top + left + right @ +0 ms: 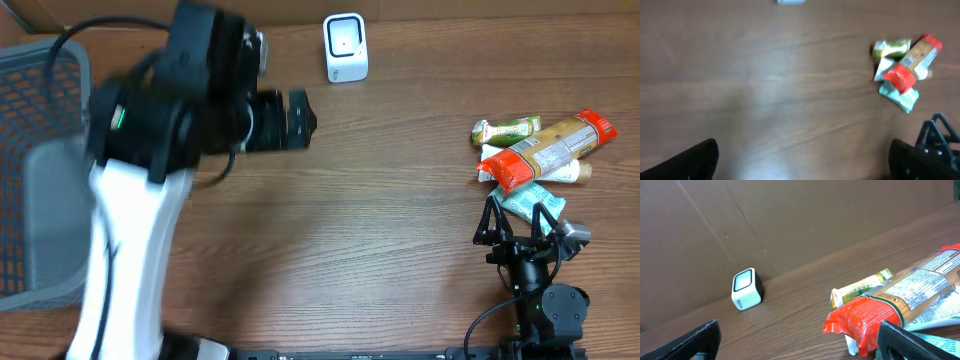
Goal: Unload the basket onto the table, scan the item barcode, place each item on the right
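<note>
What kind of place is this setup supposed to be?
Probably a mock checkout counter: a small white barcode scanner on a wooden table, a pile of packaged groceries, and a grey mesh basket.

Overhead straight down, left wrist high over table [765, 75], right wrist low beside packets [900, 300], seen by all.

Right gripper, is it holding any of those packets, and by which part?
Nothing is held. The right gripper stands open at the edge of the packet pile, and the left gripper is open above the table.
</note>
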{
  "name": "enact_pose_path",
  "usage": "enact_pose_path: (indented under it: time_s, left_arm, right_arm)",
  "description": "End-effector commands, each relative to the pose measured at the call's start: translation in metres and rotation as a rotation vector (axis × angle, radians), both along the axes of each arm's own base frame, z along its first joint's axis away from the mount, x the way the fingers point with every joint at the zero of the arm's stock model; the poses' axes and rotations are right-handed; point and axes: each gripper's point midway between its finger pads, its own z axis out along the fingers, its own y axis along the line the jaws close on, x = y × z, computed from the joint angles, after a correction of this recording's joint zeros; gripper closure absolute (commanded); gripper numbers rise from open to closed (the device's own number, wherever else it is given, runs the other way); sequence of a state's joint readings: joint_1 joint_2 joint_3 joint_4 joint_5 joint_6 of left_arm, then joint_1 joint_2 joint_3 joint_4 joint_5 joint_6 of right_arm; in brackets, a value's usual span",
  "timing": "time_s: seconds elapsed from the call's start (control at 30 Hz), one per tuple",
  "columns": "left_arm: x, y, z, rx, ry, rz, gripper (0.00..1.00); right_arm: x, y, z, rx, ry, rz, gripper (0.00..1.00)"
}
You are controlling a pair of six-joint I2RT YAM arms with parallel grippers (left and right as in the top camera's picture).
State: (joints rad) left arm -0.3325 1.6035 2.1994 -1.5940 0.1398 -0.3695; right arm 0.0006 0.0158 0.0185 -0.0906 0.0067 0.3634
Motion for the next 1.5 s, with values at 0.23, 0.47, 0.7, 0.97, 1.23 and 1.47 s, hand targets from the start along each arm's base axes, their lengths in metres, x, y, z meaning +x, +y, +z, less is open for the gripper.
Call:
enact_pose_path:
  time_s: [0.23, 0.47, 0.7, 0.97, 1.23, 1.47]
  left_arm:
    - [0.000, 0.088, 0.010, 0.086, -0.378, 0.277, 0.00]
    - [-0.045, 0.142, -0.014, 0.107, -0.442, 0.471, 0.00]
    - [-0.073, 0.181, -0.007, 0.223, -0.683, 0.618, 0.00]
    - [-0.065, 0.180, -0.026, 0.191, -0.976, 0.615, 0.00]
    - [-0.067, 0.168, -0.078, 0.090, -1.213, 0.578, 0.00]
    - [-0.063, 0.167, -0.121, 0.127, -1.195, 0.547, 0.00]
  right_arm:
    - [0.000, 0.000, -0.002, 0.003, -0.005, 0.001, 0.00]
    - [0.000, 0.000, -0.002, 0.003, -0.005, 0.001, 0.00]
    - [0.000, 0.000, -0.002, 0.003, -0.005, 0.001, 0.00]
    - [0.000, 0.000, -0.002, 0.003, -0.005, 0.001, 0.00]
    - [0.000, 0.000, -0.002, 0.003, -0.005, 0.001, 0.00]
    - [0.000, 0.000, -0.002, 0.003, -0.005, 0.001, 0.00]
